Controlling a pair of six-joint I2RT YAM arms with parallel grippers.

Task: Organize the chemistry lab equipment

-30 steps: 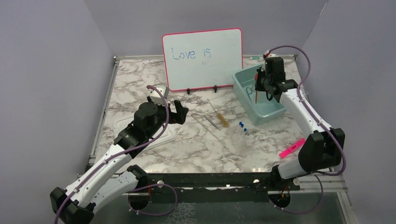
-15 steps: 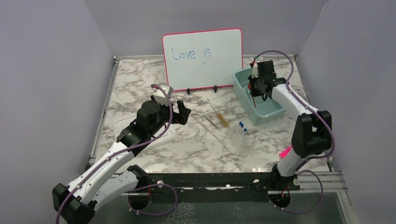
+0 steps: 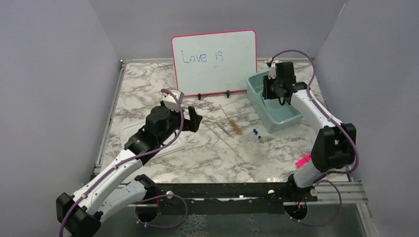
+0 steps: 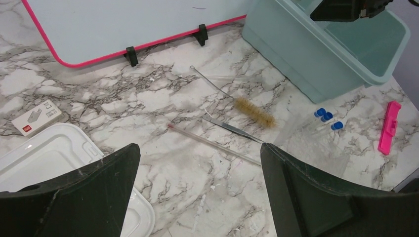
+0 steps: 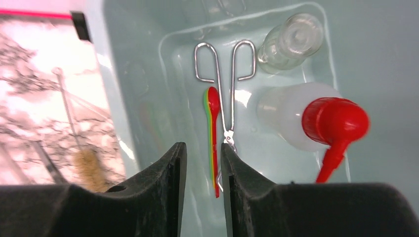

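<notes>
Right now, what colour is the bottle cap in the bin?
Red cap; right wrist view shows it best.

Overhead and both wrist cameras share the bin [image 3: 258, 101].

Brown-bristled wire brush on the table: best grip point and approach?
Probably the bristle head of the wire brush, from straight above, fingers closing across it. It stands proud of the marble table, while the thin wire stem lies flat. Mind the metal tweezers close alongside.
</notes>
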